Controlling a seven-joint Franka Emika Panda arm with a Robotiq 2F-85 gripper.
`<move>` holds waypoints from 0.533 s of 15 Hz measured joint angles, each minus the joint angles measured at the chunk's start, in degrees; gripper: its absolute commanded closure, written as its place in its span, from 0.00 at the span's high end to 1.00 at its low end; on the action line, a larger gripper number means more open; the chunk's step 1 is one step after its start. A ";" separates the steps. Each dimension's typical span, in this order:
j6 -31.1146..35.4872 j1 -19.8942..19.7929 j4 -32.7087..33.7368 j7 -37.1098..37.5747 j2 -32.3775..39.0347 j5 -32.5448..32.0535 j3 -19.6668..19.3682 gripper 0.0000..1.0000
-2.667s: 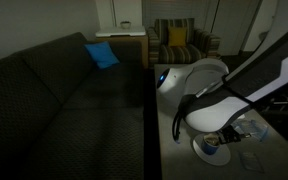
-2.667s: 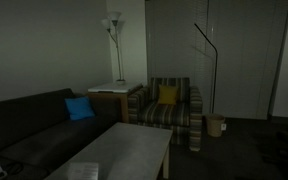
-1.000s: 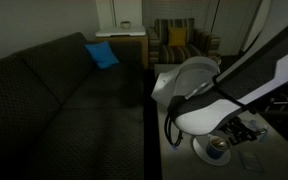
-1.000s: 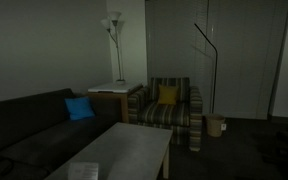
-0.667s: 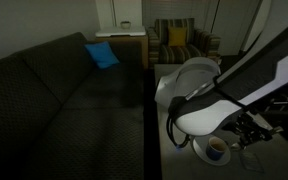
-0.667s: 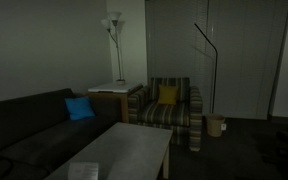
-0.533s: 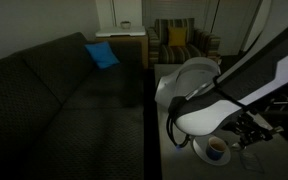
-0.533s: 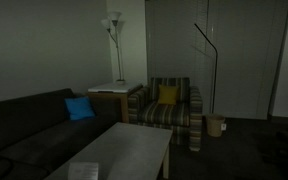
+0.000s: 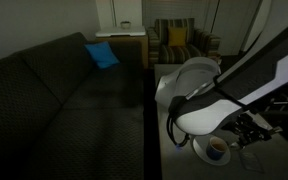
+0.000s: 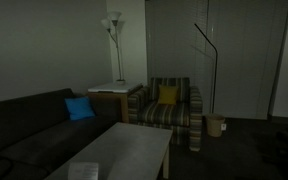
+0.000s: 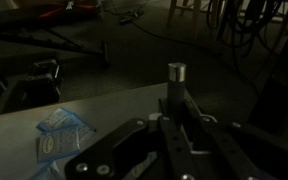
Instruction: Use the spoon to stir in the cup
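Cup (image 9: 216, 150), small, round and blue with a brownish inside, is sitting on a white round saucer (image 9: 197, 147) on the pale counter (image 9: 162, 140), at 5 o'clock in an exterior view. The dark claw (image 9: 246, 133) is hanging just beside it at 2 o'clock; whether its jaws are apart or together cannot be told. The white robot arm (image 9: 199, 85) is bending over the cup. Farther off, at 10 o'clock, a bright blue cushion (image 9: 101, 54) is lying on the dark fabric couch (image 9: 54, 90).
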 measured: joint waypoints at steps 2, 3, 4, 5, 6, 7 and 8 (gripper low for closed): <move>0.90 -0.06 0.03 0.34 0.00 0.03 0.00 0.04; 1.85 -0.13 0.04 0.48 -0.01 0.06 0.01 0.04; 3.11 -0.23 0.05 0.65 -0.01 0.10 0.01 0.04; 4.32 -0.34 0.06 0.89 -0.01 0.11 0.01 0.04; 5.31 -0.45 0.07 1.15 -0.01 0.11 0.01 0.04; 6.18 -0.53 0.07 1.37 -0.01 0.12 0.00 0.04; 6.93 -0.61 0.08 1.49 -0.01 0.14 0.00 0.04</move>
